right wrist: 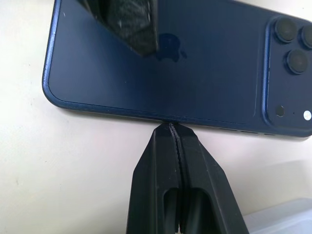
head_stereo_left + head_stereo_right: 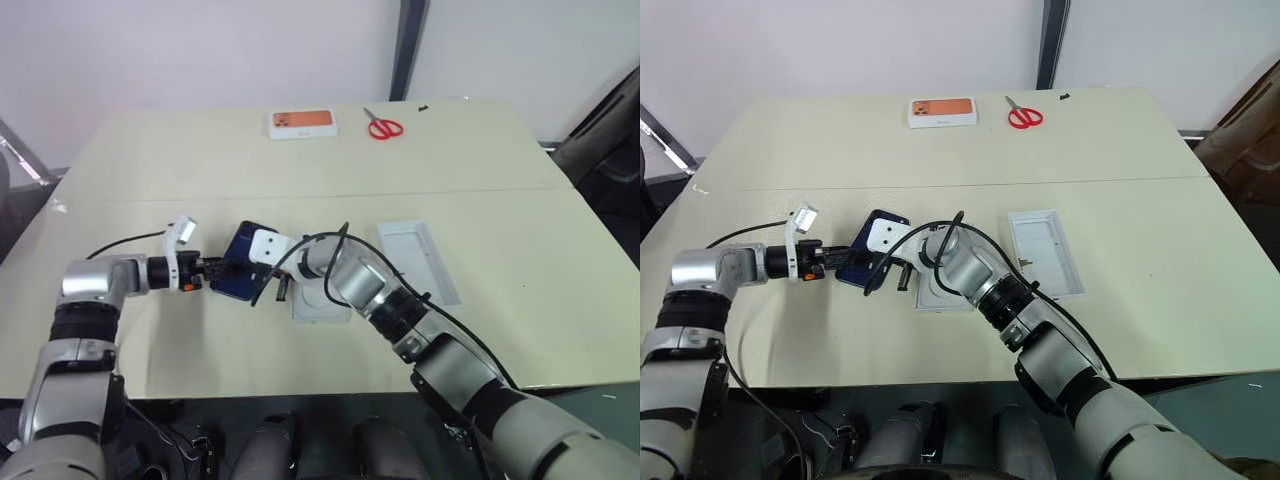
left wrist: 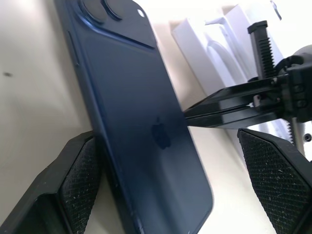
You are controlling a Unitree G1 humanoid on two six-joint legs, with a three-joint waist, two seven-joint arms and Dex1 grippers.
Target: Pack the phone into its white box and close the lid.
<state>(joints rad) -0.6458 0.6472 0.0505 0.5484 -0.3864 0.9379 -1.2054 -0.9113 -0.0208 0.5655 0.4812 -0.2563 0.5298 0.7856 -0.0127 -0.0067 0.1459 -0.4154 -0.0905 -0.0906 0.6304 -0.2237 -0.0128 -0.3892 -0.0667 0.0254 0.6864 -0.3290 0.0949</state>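
The dark navy phone [image 2: 238, 266] lies back up on the table, camera cluster [image 1: 292, 44] at one corner. My left gripper [image 2: 215, 271] is open and straddles one end of it; one pad [image 3: 78, 183] sits against the phone's long edge, the other pad [image 3: 273, 180] stands well clear. My right gripper [image 1: 170, 129] is shut, its tip pressed to the opposite long edge. The white box [image 2: 940, 292] lies just right of the phone, partly under my right arm. The lid [image 2: 418, 262] rests open side up further right.
A white box with an orange face [image 2: 303, 123] and red scissors [image 2: 384, 127] lie at the table's far side. A seam between table halves runs across the middle. A black cable loops over my right wrist.
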